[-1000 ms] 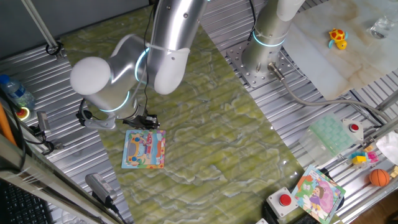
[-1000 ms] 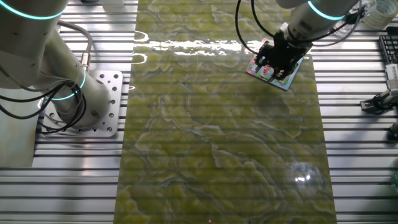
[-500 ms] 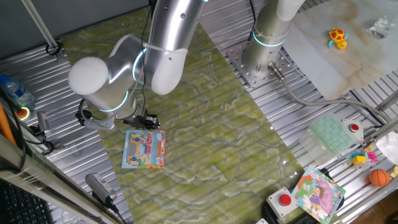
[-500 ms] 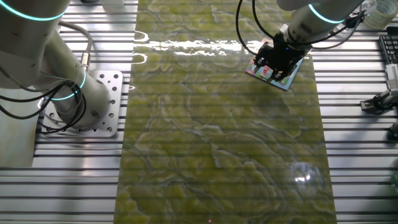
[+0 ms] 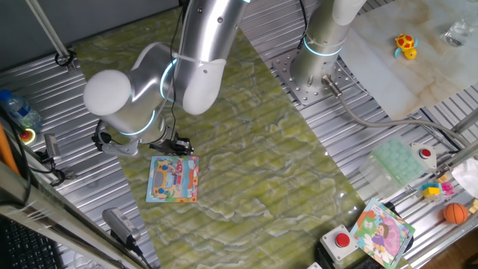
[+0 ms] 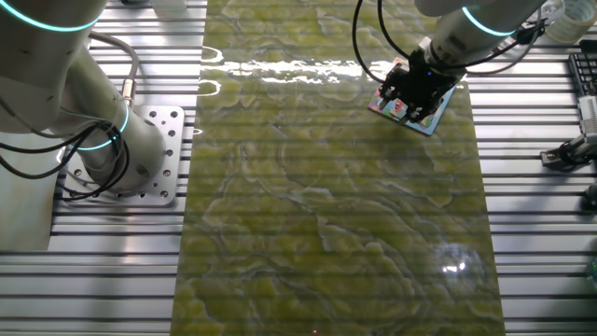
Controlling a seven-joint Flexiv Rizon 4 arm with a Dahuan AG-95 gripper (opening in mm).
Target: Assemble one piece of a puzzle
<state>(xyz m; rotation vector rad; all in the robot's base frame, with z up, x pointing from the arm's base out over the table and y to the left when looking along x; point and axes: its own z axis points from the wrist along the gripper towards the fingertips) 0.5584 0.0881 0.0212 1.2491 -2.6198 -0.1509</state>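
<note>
The puzzle (image 5: 173,180) lies flat on the green mat, a square board with a light-blue border and an orange, pink and yellow cartoon. It also shows in the other fixed view (image 6: 424,119), mostly covered by the gripper. My gripper (image 5: 176,146) points down at the board's edge nearest the arm and hangs low over it (image 6: 410,96). The black fingers are too small and dark to show how far apart they stand. The piece is not visible in either view; I cannot tell whether it is between the fingers.
A second arm's base (image 5: 317,56) stands on the metal table behind the mat. At the front right are a purple-and-green picture board (image 5: 382,230), a red button box (image 5: 342,240), a green tray (image 5: 399,161) and an orange ball (image 5: 455,213).
The gripper has shifted very slightly over the board's edge; the board has not moved.
</note>
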